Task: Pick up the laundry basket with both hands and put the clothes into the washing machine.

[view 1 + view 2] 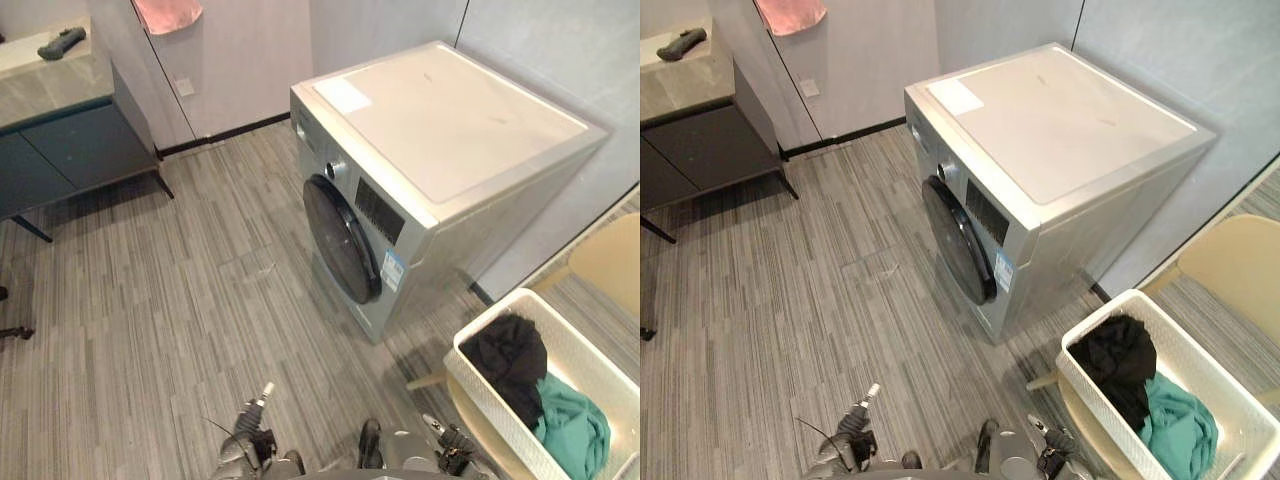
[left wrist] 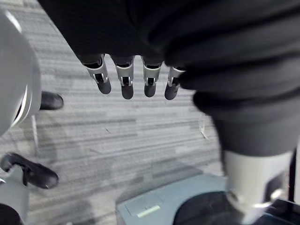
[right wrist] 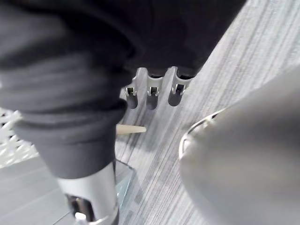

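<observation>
The white lattice laundry basket [image 1: 486,406] sits on the seat of a pale yellow chair [image 1: 610,262], low at the robot's right, touched by neither hand. Two garments lie inside it: a crumpled black one [image 1: 510,360] heaped against the end nearer the washing machine, and a teal one [image 1: 573,427] just beside it towards the other end, the two touching. The far side of the basket's inside is bare.

The silver front-loading washing machine [image 1: 455,125] stands to the left of the chair, near it and against the wall. Its round dark door [image 1: 342,238] is closed and faces the open floor. A white sheet [image 1: 343,95] lies flat on a front corner of its pale top.

The left hand [image 2: 126,83] hangs above the grey striped floor [image 1: 170,300], its fingers straight, side by side and holding nothing. The right hand [image 3: 152,95] hangs the same way, fingers straight and empty; a patch of the basket's lattice shows at the edge of its wrist view.

Across the floor, well apart from the machine, stands a dark cabinet [image 1: 70,145] with a pale countertop, on which lies a small dark object [image 1: 62,42] I cannot identify. A pink towel [image 1: 168,12] hangs on the wall beyond.
</observation>
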You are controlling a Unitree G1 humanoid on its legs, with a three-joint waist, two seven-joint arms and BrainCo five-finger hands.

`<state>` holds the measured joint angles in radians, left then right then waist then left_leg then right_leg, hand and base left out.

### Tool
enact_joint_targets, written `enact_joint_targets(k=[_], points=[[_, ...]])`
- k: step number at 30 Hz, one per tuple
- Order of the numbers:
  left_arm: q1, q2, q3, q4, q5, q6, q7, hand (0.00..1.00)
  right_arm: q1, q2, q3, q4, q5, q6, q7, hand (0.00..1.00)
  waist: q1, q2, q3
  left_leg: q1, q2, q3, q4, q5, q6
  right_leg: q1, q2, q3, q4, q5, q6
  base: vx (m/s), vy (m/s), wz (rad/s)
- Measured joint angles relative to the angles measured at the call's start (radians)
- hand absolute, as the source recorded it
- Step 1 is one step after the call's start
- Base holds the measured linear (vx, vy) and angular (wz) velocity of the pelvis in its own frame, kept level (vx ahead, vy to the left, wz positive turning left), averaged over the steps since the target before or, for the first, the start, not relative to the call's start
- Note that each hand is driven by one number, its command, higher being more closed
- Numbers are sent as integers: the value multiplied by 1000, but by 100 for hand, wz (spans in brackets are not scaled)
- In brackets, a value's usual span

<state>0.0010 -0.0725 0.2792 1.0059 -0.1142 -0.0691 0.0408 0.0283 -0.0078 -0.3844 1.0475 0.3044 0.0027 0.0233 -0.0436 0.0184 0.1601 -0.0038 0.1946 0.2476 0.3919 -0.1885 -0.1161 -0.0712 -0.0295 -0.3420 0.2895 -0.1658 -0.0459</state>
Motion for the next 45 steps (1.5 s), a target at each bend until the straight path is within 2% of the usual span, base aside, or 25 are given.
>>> enact_joint_targets(k=[1,3,4,6,8,9,10,11,12,13,14,15,16,17,19,20,22,24,25,27,32,34,40,42,45], points=[[-1,0,-6,-19,-2,1,-6,0,-1,7,5,-18,3,-1,-1,0,2,-2,1,-82,42,-10,231,2,-5,49,13,-15,-19,-11,-9,333,-126,20],[2,-1,-4,-47,-2,0,-6,0,-2,4,40,-44,9,-4,-3,0,8,5,1,-179,74,-34,526,25,-42,110,19,-13,-24,-33,-22,306,-43,-6],[10,-1,-6,-54,-2,-1,-4,0,-9,4,70,-57,21,-6,-7,0,14,9,-2,-218,86,-25,643,25,-43,143,14,-6,-36,-35,-24,281,38,-25],[7,2,-13,-54,-2,-1,4,0,-42,10,116,-67,22,-8,-25,0,25,8,-1,-257,90,8,693,22,-36,178,-11,16,-58,-34,-23,276,111,-40],[1,11,-32,-53,-2,-1,7,0,-45,15,190,-152,19,-9,-43,0,32,0,1,-280,110,40,623,4,-4,190,-55,34,-72,-28,-12,211,172,-42],[1,24,-41,-43,-2,-3,9,0,-47,11,226,-231,14,-11,-48,0,31,-2,1,-276,123,53,488,-1,11,189,-84,57,-75,-16,7,204,208,-39],[2,35,-41,-26,-1,-3,18,0,-48,10,250,-305,-3,-23,-57,0,30,0,0,-247,120,53,284,27,49,187,-109,80,-76,-4,26,207,230,-41],[5,40,-40,-18,0,-3,26,0,-49,9,264,-338,-12,-27,-64,0,31,3,-2,-223,118,44,164,52,65,188,-117,94,-78,-3,29,273,387,-43],[23,44,-36,-5,0,-3,35,0,-47,-5,290,-408,-38,-30,-70,0,29,21,-14,-188,113,2,-52,157,90,186,-122,110,-83,7,59,300,488,-43],[40,42,-37,10,1,-2,49,0,-43,-45,307,-475,-92,-31,-77,0,29,60,-39,-178,107,-42,-159,387,120,174,-111,128,-85,-3,115,258,428,-39],[44,50,-41,19,1,-2,53,0,-45,-53,308,-487,-112,-32,-79,0,28,57,-48,-169,98,-45,-160,323,57,172,-123,138,-91,-21,144,195,366,-4],[40,70,-49,30,4,0,57,0,-48,-61,311,-510,-143,-33,-83,0,12,35,-52,-162,66,-51,-189,253,-20,179,-151,149,-114,-39,175,157,347,23],[36,86,-51,33,10,0,56,0,-52,-58,309,-519,-163,-33,-84,0,2,17,-49,-162,51,-49,-204,239,-23,180,-166,153,-123,-39,180,195,452,33],[33,121,-60,52,33,7,53,0,-52,-52,309,-554,-208,-26,-80,0,8,-17,-55,-155,7,-39,-224,242,-15,183,-200,160,-148,1,203,136,326,17],[54,143,-84,53,53,9,54,0,-52,-55,308,-663,-239,-28,-75,0,9,-23,-57,-95,-28,-11,-279,250,-1,212,-230,175,-166,40,222,94,208,-11],[70,148,-91,52,70,9,53,0,-56,-67,308,-725,-252,-38,-67,0,10,-19,-59,-50,-49,8,-322,261,13,226,-248,186,-167,47,221,55,155,-24],[75,153,-101,52,89,7,52,0,-67,-96,305,-762,-290,-47,-67,0,13,-12,-66,-24,-68,19,-380,291,19,220,-262,188,-171,49,224,-27,56,-17],[69,155,-125,51,90,5,51,0,-73,-124,305,-766,-328,-52,-65,0,19,-3,-69,-14,-71,28,-461,343,17,188,-256,190,-177,48,225,-96,-20,-17],[58,152,-135,51,90,5,49,0,-73,-130,302,-767,-349,-52,-66,0,21,0,-69,-25,-69,30,-490,368,14,166,-251,187,-181,42,239,-111,-49,-15],[57,146,-161,51,97,5,47,0,-73,-132,296,-767,-375,-46,-68,0,21,-1,-65,-35,-66,31,-494,378,14,155,-250,187,-185,31,257,-117,-60,-7],[61,133,-170,44,131,4,48,0,-73,-165,263,-781,-473,-36,-82,0,16,25,-55,-79,-56,26,-496,374,8,120,-237,187,-187,19,259,-126,-1,5],[61,136,-170,43,131,4,48,0,-73,-168,255,-788,-476,-36,-87,0,18,23,-50,-102,-57,25,-496,374,8,101,-236,191,-189,19,259,-56,26,8],[55,166,-169,-1,130,-6,50,0,-167,-176,246,-700,-486,-33,-110,0,31,-3,22,-164,-70,-5,-495,394,17,62,-238,179,-189,41,262,7,8,13],[45,166,-181,-22,127,-9,51,0,-275,-193,250,-602,-471,-24,-119,0,37,-2,50,-199,-85,-20,-489,420,41,40,-249,172,-189,55,276,77,8,18],[35,169,-204,-56,115,-28,57,0,-391,-210,260,-494,-455,-19,-156,0,51,10,107,-221,-96,-35,-488,427,48,31,-258,152,-186,60,283,33,19,20]])
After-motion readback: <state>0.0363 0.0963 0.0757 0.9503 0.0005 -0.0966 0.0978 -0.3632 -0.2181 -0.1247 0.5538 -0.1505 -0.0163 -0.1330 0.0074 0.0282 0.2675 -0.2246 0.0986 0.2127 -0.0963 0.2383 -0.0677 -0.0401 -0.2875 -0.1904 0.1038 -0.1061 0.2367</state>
